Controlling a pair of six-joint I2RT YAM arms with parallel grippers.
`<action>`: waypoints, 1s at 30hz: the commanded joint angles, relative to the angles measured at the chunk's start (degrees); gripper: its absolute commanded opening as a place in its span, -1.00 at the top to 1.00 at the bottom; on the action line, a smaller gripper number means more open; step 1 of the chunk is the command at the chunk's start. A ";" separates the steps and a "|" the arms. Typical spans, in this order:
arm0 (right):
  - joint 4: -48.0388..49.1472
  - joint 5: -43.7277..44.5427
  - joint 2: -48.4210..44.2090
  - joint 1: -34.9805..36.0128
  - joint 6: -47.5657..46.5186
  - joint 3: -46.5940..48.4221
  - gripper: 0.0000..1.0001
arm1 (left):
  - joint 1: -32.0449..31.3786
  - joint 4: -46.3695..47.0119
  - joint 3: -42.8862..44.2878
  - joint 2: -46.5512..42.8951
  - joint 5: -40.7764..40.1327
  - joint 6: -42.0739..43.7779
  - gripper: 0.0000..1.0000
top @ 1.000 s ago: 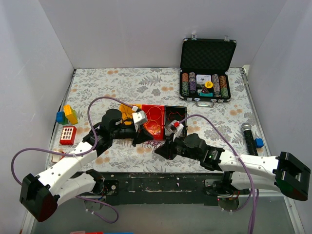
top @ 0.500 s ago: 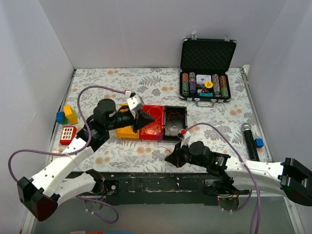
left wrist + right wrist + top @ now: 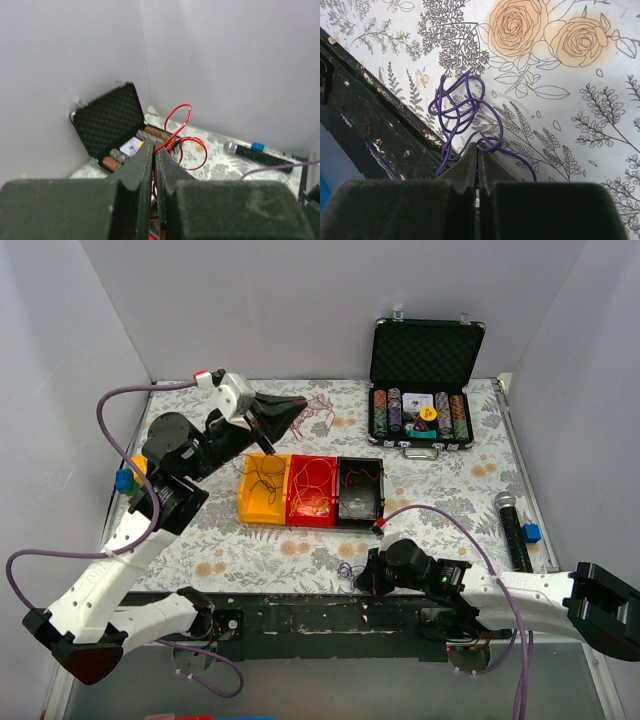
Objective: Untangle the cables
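Observation:
My left gripper [image 3: 298, 406] is raised high over the back left of the table, shut on a thin red cable [image 3: 318, 408]. In the left wrist view the red cable [image 3: 186, 141] loops out past the closed tips of the left gripper [image 3: 154, 145]. My right gripper [image 3: 364, 577] is low at the table's front edge, shut on a small knot of purple cable [image 3: 346, 569]. The right wrist view shows the purple cable [image 3: 461, 107] bunched on the floral cloth just ahead of the right gripper [image 3: 478, 146]. More thin wires lie in the yellow bin [image 3: 246, 502], red bin [image 3: 297, 518] and black bin [image 3: 378, 487].
An open black case [image 3: 425, 348] of poker chips stands at the back right. A microphone [image 3: 511, 527] and a blue block [image 3: 531, 532] lie at the right edge. Another blue block [image 3: 123, 480] shows at the left wall. The dark front edge [image 3: 380, 135] runs right beside the purple knot.
My left arm has risen and swung back left, pulling the red cable up out of the bins. My right gripper has drawn back to the front edge and closed on the purple cable.

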 commanded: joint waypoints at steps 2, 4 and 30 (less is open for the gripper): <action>-2.99 2.16 -4.43 0.23 -0.72 0.68 0.97 | 0.13 0.50 3.86 2.62 -0.55 1.88 1.00; -4.13 2.78 -7.77 0.23 -2.22 2.43 0.97 | 0.04 0.06 2.02 3.33 2.17 2.14 1.00; -18.56 6.30 -32.22 0.31 -0.91 3.23 0.97 | -11.12 -4.69 1.65 40.32 -10.10 12.07 0.63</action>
